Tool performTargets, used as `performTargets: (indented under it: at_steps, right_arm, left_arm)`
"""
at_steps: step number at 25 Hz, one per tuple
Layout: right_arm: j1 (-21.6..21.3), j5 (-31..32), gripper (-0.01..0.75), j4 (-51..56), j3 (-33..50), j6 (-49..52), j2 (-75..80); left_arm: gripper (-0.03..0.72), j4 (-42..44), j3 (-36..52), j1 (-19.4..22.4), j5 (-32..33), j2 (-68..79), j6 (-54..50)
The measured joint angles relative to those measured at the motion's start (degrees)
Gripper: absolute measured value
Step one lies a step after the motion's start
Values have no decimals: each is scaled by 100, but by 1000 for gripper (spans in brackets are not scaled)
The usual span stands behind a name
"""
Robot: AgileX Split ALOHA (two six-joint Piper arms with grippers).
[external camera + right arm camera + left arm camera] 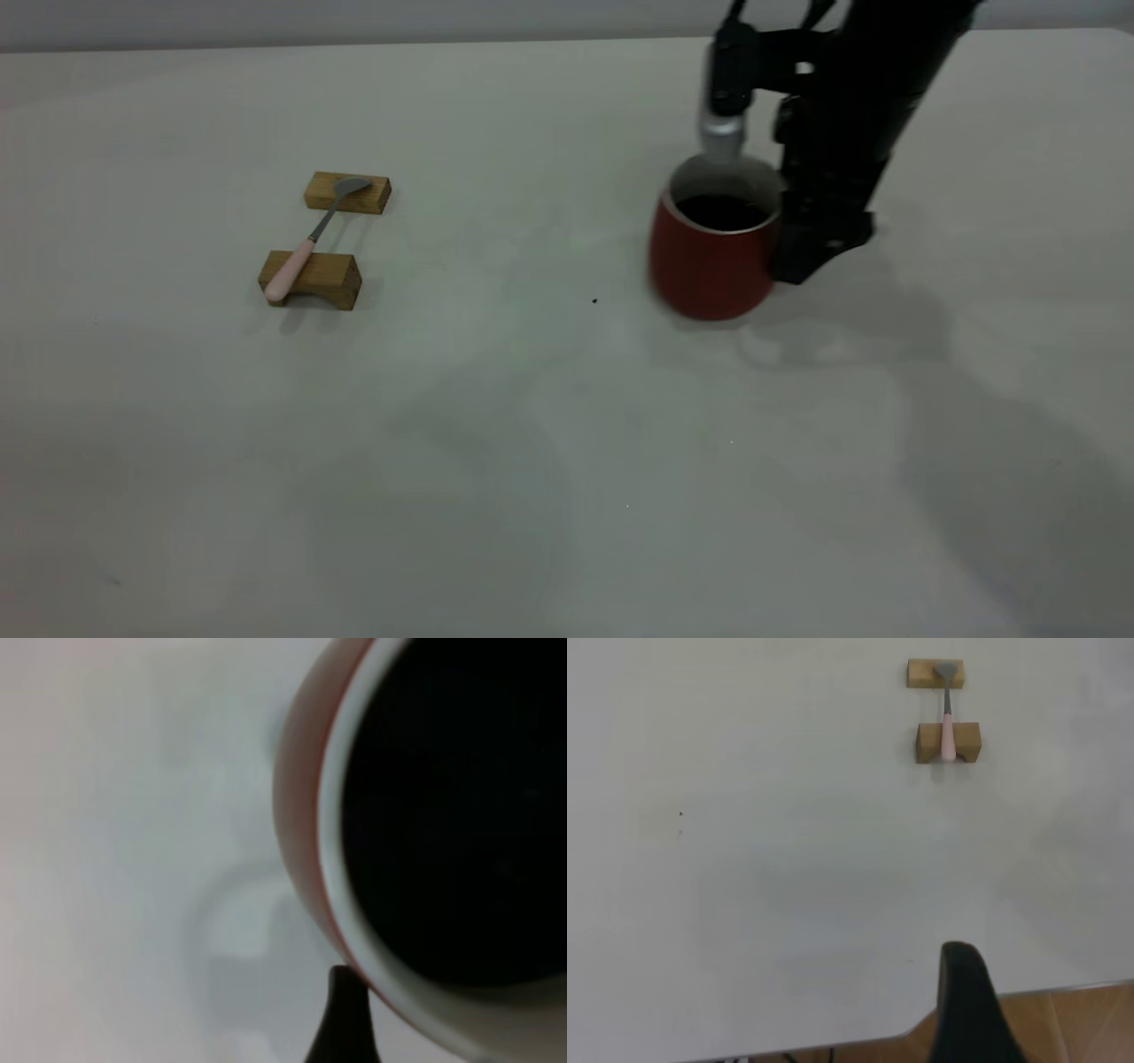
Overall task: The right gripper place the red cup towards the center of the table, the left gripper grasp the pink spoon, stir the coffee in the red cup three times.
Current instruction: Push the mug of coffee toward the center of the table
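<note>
The right end effector [811, 252] is open beside the red cup [709, 261], moving it toward the desk [532, 443] centre for stirring.

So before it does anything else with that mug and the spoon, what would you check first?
1. The red cup upright, the coffee inside, no spill on the table: ok.
2. The right gripper right beside the cup: ok. Firm hold on it: cannot tell.
3. Cup near the table's center: not ok, it sits on the right side.
4. The pink spoon resting across the two wooden blocks, untouched: ok.
5. The left gripper near the spoon: not ok, it is far back by the table edge.
6. Path between cup and spoon free of objects: ok.
</note>
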Motion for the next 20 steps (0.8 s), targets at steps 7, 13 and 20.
performTargets:
  at_steps: [7, 13, 20]
  right_arm:
    - [428, -191, 672, 780, 0, 0, 0]
    - [522, -170, 661, 1470, 0, 271, -69]
    - [185, 964, 649, 1468, 0, 1643, -1237]
  left_arm:
    - [515, 0, 0, 0, 0, 0, 0]
    - [515, 0, 0, 0, 0, 0, 0]
    - [515, 0, 0, 0, 0, 0, 0]
